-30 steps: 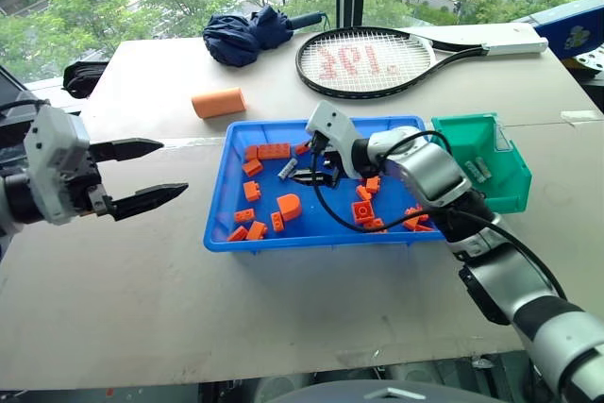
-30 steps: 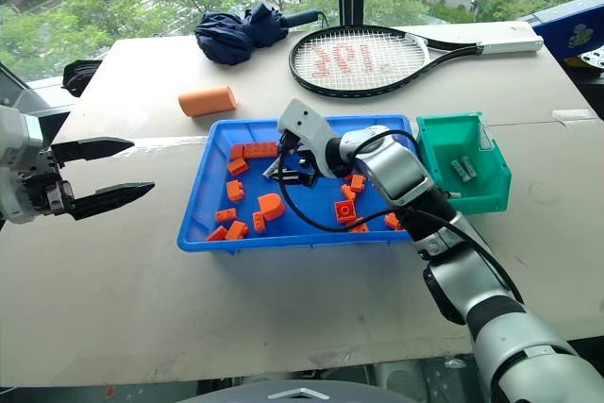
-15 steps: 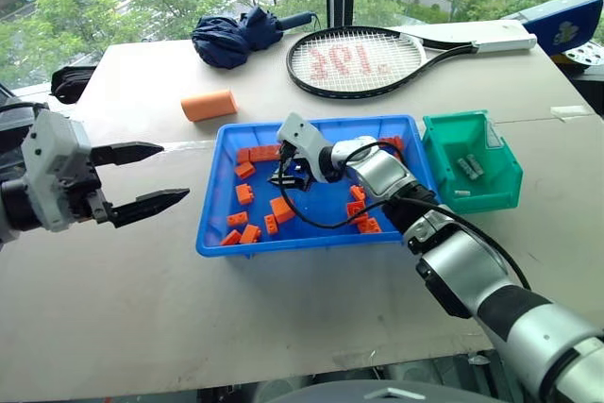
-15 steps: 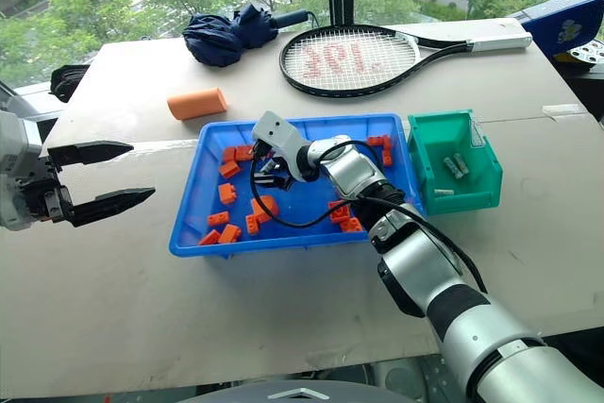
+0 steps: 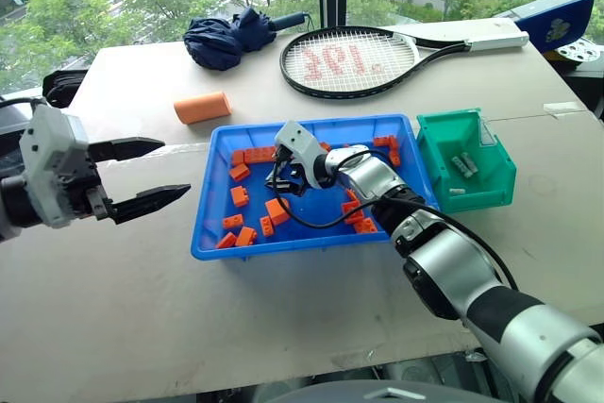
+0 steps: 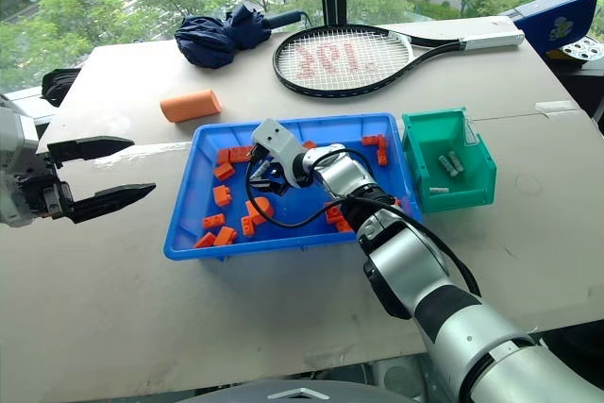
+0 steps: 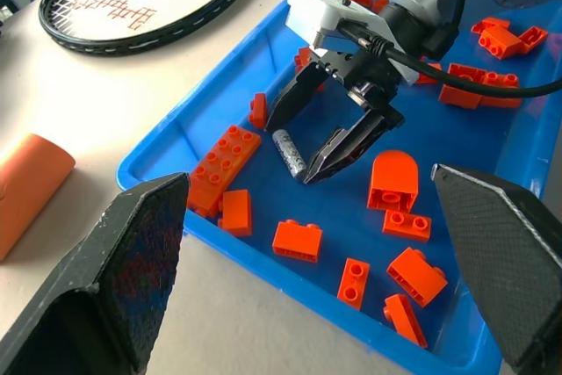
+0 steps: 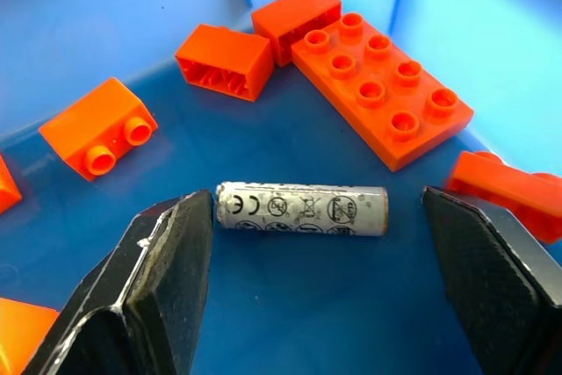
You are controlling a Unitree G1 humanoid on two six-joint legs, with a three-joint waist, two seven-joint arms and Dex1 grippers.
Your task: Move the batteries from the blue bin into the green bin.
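Your right gripper (image 7: pixel 323 133) is reaching into the blue bin (image 5: pixel 209 224) with its fingers spread wide, one on each side of a single battery (image 8: pixel 301 210) that is lying flat on the bin floor. Nothing is being gripped yet; the battery is sitting free between the open fingers, lengthwise across the gap as the right wrist view shows it. Your left gripper (image 5: pixel 156 176) is hanging open and empty over the table (image 5: pixel 142 309), close to the bin.

Watch the orientation: the fingers look set to close on the battery's ends rather than its sides, so it may well pop out or roll away as you are squeezing. Orange bricks (image 8: pixel 381 90) are lying near the battery, and one finger could catch a brick and pinch it along, or push the battery off line.

The green bin (image 5: pixel 494 190) is standing just beside the blue bin's right end, and three batteries (image 5: pixel 464 166) are already lying in it.
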